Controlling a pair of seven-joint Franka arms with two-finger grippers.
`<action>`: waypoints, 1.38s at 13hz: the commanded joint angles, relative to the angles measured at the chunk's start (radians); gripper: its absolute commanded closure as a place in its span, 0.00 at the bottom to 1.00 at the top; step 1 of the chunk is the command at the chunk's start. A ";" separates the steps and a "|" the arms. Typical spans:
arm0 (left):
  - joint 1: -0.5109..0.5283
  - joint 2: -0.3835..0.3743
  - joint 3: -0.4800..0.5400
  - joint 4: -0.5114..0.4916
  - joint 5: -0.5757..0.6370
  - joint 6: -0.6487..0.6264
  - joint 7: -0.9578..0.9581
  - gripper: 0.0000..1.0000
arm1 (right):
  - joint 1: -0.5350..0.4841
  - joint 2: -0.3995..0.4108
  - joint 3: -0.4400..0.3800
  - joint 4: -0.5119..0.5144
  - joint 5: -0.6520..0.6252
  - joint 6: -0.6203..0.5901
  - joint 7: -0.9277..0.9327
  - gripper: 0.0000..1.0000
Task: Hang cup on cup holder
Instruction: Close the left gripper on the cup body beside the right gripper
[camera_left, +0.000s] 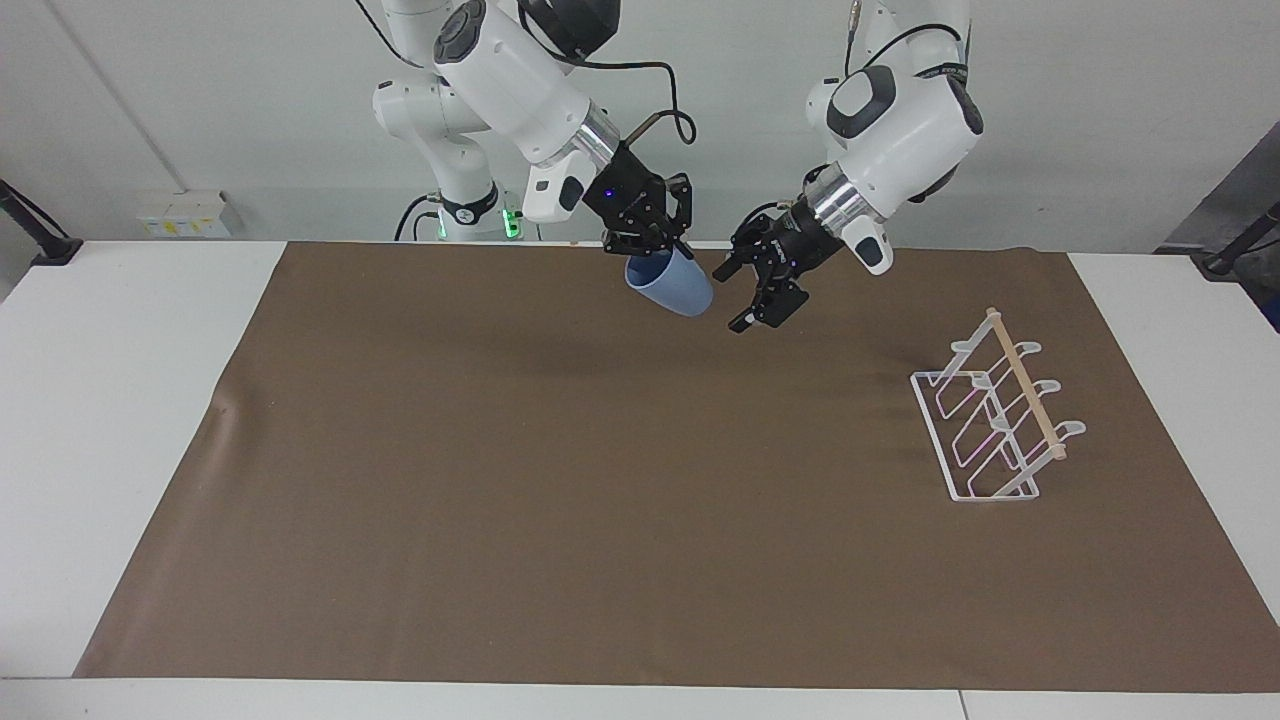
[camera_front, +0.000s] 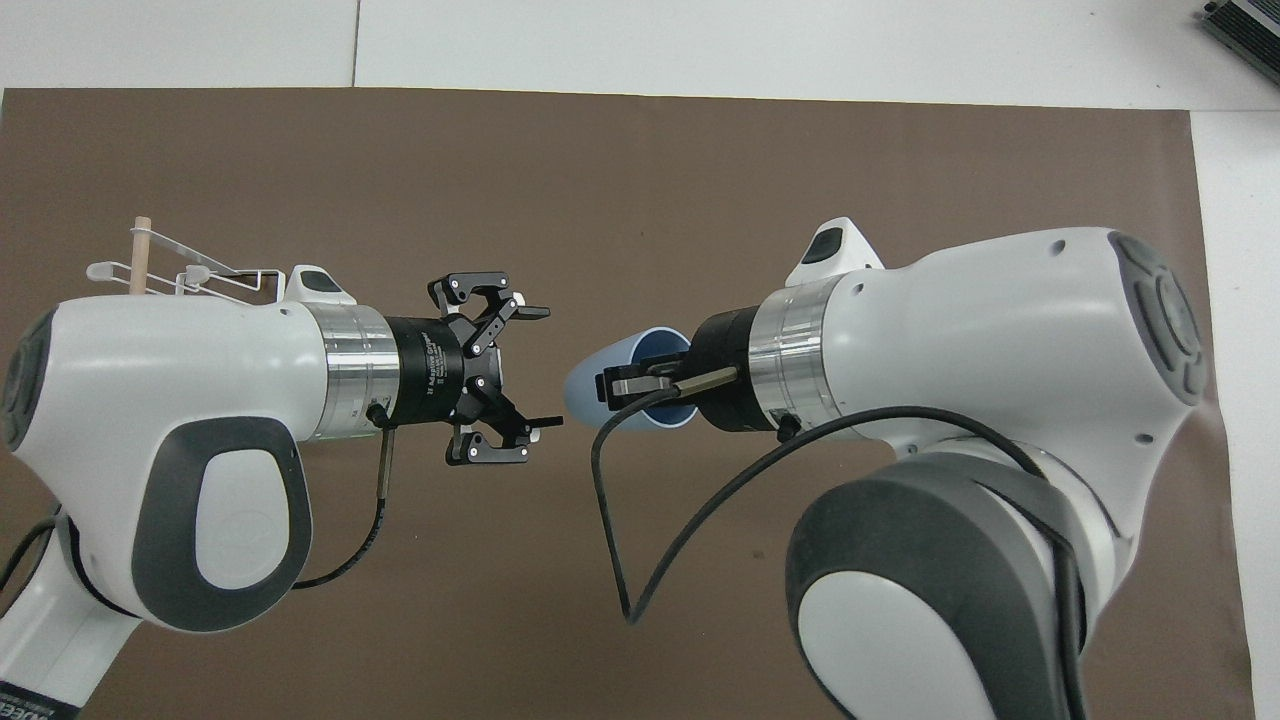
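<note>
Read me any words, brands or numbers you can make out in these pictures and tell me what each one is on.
"Adaptive Gripper": white print along the black collar of the left gripper, overhead view; a figure before it and a line under it are too small to read.
Yellow sticker on the white wall box, facing view: too blurred to read.

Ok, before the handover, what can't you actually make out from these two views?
- Overhead view: most of the cup holder, covered by the left arm.
- Overhead view: much of the cup, covered by the right gripper.
- Both views: exactly how far the open left gripper still is from the cup.
</note>
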 joint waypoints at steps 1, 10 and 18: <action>0.018 -0.061 0.011 -0.032 -0.012 -0.084 -0.003 0.00 | 0.007 -0.022 0.003 -0.020 0.032 0.041 0.031 1.00; -0.072 -0.079 0.004 -0.100 -0.015 0.178 -0.088 0.00 | 0.012 -0.019 0.007 -0.017 0.032 0.064 0.031 1.00; -0.119 -0.065 -0.001 -0.107 -0.015 0.274 -0.100 0.00 | 0.014 -0.016 0.009 -0.017 0.032 0.092 0.031 1.00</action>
